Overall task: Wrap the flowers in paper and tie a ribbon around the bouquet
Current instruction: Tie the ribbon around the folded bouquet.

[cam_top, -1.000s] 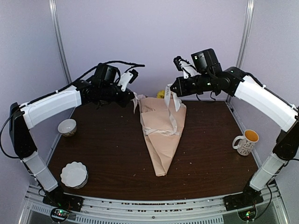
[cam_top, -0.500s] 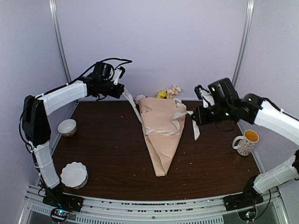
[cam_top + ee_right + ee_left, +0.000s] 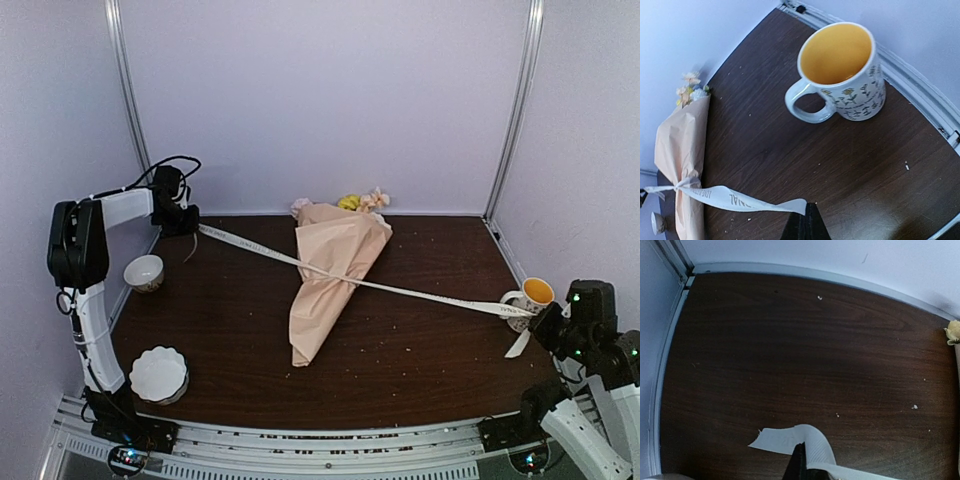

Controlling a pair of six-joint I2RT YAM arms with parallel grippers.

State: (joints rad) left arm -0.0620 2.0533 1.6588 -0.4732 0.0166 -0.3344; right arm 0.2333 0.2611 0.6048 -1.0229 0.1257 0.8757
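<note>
Bouquet (image 3: 322,300) is lying on the dark tabletop (image 3: 220,330) near the middle of the overhead view, its wide mouth pointing toward the top of the frame and its narrow tail slanting toward the lower left. Peach-pink paper (image 3: 345,245) is forming the cone, and small yellow and pale pink flowers (image 3: 358,201) are peeking out at its upper end. A cream ribbon (image 3: 430,295) is cinching the cone about halfway down and stretching in a straight line both ways, up toward the left edge of the frame and down toward the right edge. The left pincer (image 3: 190,226) is clamping one end at the far left, jaws pressed tight on the ribbon, with a short loose tail curling past it in the wrist view. The right pincer (image 3: 806,215) is pinching the other end at the lower right, jaws closed on it, near a white mug (image 3: 528,302) with a yellow inside. A small bowl (image 3: 145,272) is sitting at the left edge and a white scalloped bowl (image 3: 158,374) is resting near the lower left corner, both well apart from the bouquet
</note>
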